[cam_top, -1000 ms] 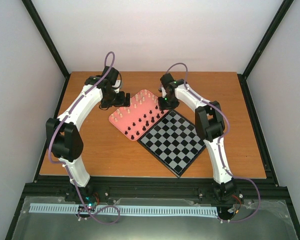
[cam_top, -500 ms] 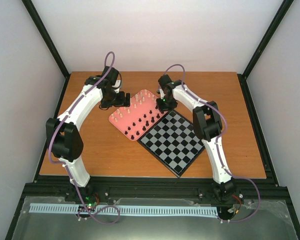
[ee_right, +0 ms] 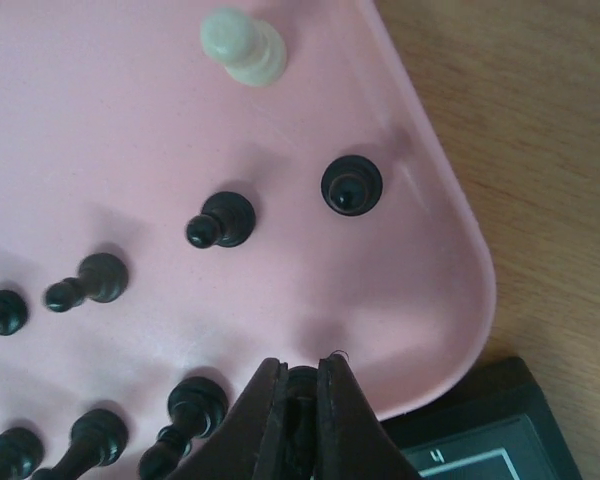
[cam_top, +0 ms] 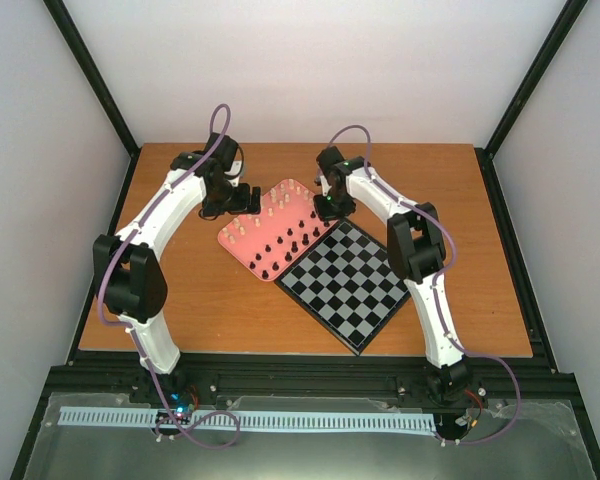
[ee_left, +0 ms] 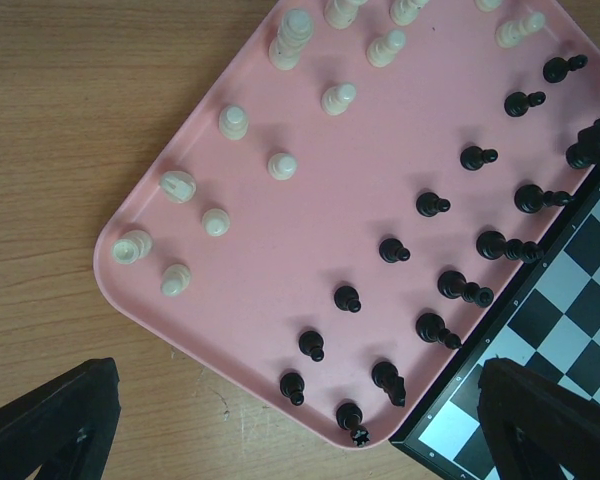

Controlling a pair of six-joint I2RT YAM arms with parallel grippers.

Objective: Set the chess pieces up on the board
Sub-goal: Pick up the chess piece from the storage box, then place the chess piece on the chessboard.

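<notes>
Fingers of the right gripper [ee_right: 300,372] are pinched tight on a black piece [ee_right: 302,392] at the corner of the pink tray [ee_right: 130,130], just beside the board [cam_top: 350,285]. The left gripper [ee_left: 295,400] hangs over the tray, jaws spread wide, holding nothing. Other black pieces [ee_left: 395,250] and cream pieces [ee_left: 282,165] stand on the tray.

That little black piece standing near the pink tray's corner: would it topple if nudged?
Probably. The black piece stands upright on a small base on the smooth pink tray, so a sideways nudge would likely tip it, and its round body might then roll. It looks rigid and light; the right gripper is shut on a similar piece.
</notes>
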